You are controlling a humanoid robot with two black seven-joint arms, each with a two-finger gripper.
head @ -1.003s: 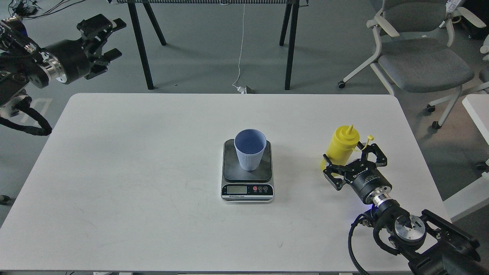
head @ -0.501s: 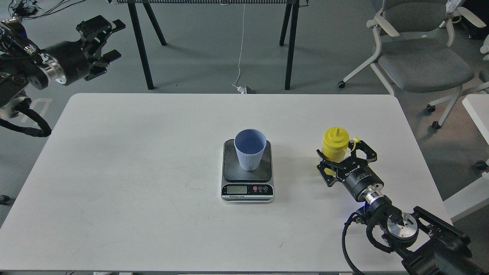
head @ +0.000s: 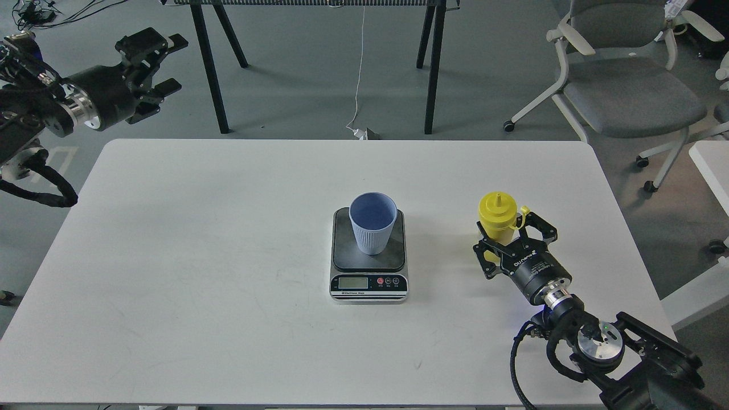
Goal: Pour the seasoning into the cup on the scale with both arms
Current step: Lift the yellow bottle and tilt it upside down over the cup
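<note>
The light blue ribbed cup (head: 372,222) stands upright on the dark platform of the scale (head: 369,282), at the middle of the white table. The yellow seasoning bottle (head: 497,209) is to the right of the scale, its nozzle pointing up toward my head and its small cap hanging at its right. My right gripper (head: 507,232) has a finger on each side of the bottle's body and holds it; the bottle's lower part is hidden behind the gripper. My left gripper (head: 162,64) is open and empty, in the air beyond the table's far left corner.
The white table (head: 199,256) carries only the scale and the bottle. Beyond its far edge are black stand legs (head: 211,68) and a hanging white cord (head: 359,68). A grey office chair (head: 626,85) stands at the back right. A second white surface (head: 712,165) is at the right edge.
My right gripper has closed in on the bottle and shifted a little left with it; the bottle went from leaning right to nozzle facing my head. My left arm dipped slightly.
</note>
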